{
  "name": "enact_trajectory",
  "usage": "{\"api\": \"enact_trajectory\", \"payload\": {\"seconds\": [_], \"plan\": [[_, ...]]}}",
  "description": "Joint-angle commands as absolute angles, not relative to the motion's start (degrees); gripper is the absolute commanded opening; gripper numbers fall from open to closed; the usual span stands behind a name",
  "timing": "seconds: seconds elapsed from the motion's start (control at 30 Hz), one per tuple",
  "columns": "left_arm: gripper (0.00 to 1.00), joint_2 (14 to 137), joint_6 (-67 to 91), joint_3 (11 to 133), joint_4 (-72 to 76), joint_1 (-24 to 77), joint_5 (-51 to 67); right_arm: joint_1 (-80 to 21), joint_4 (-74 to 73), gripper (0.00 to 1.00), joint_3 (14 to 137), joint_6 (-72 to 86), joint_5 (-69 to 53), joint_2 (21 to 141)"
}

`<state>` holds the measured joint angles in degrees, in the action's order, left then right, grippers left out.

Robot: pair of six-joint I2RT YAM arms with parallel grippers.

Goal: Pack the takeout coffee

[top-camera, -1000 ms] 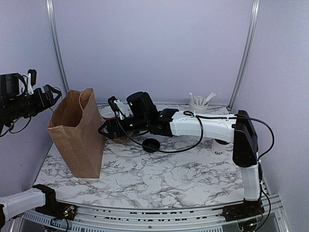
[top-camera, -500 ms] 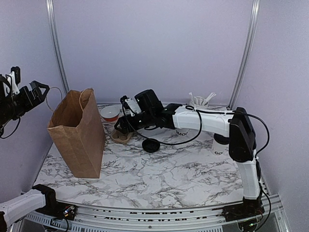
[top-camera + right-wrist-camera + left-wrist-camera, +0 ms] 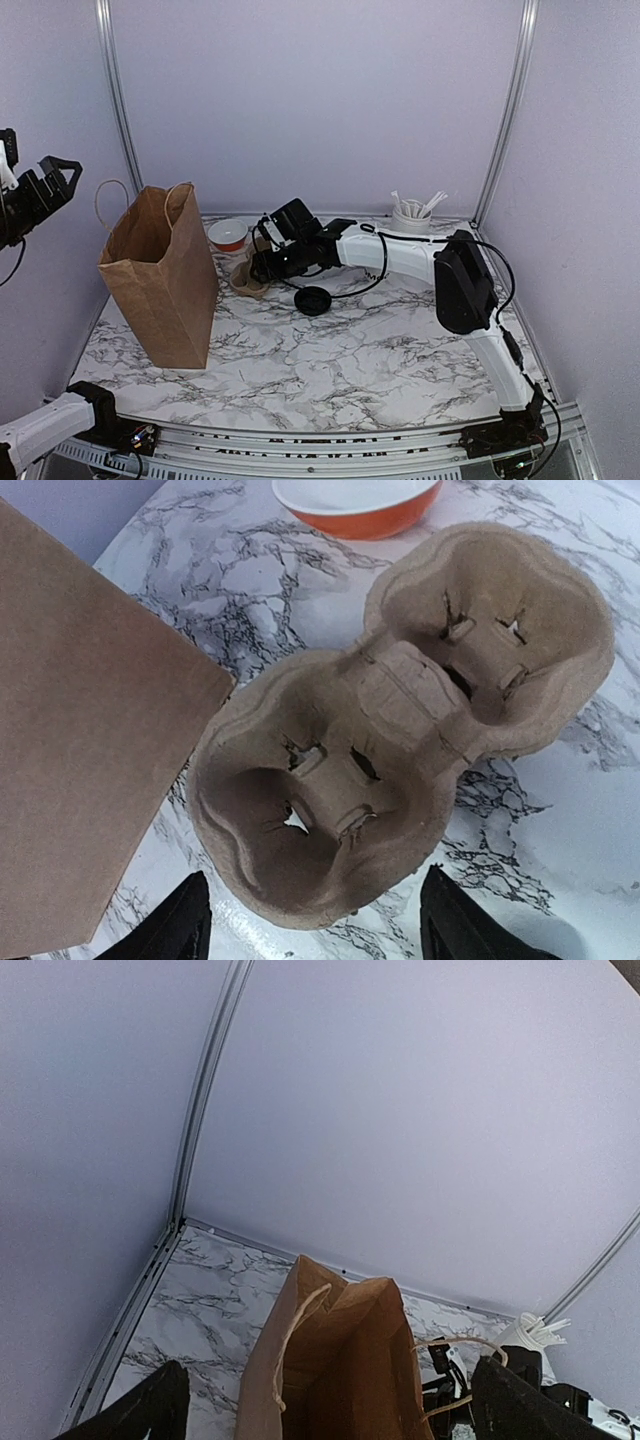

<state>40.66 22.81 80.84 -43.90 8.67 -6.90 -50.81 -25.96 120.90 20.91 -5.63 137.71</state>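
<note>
Right end effector (image 3: 312,885) is hovering spread over the pulp carrier (image 3: 400,730), and left end effector (image 3: 330,1405) is gaping wide at the bag's (image 3: 160,275) 10 o'clock. Black lid (image 3: 313,300) is sitting at the carrier's 4 o'clock (can't see the cup).

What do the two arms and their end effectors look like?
The right arm has white links, bulky black joints and a loose black cable along it. The left arm has a white link too. The left end effector and right end effector have black fingers.

Bag (image 3: 160,270) stands left on the bench (image 3: 380,360); carrier (image 3: 248,282) just right of it, bowl (image 3: 228,236) behind the carrier, lid (image 3: 313,300) right of it, stirrers (image 3: 412,210) far right.
</note>
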Motion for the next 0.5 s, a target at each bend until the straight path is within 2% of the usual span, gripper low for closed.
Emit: {"api": "enact_trajectory", "payload": {"seconds": [0.0, 0.47], "plan": [[0.99, 41.55, 22.21, 82.04, -42.37, 8.37, -6.01, -50.52, -28.46, 0.69, 124.59, 24.42, -4.19, 139.86], [0.99, 42.46, 21.99, 82.81, -41.08, 8.88, -0.65, -50.04, -26.66, 0.71, 128.76, 28.69, -0.73, 146.24]]}}
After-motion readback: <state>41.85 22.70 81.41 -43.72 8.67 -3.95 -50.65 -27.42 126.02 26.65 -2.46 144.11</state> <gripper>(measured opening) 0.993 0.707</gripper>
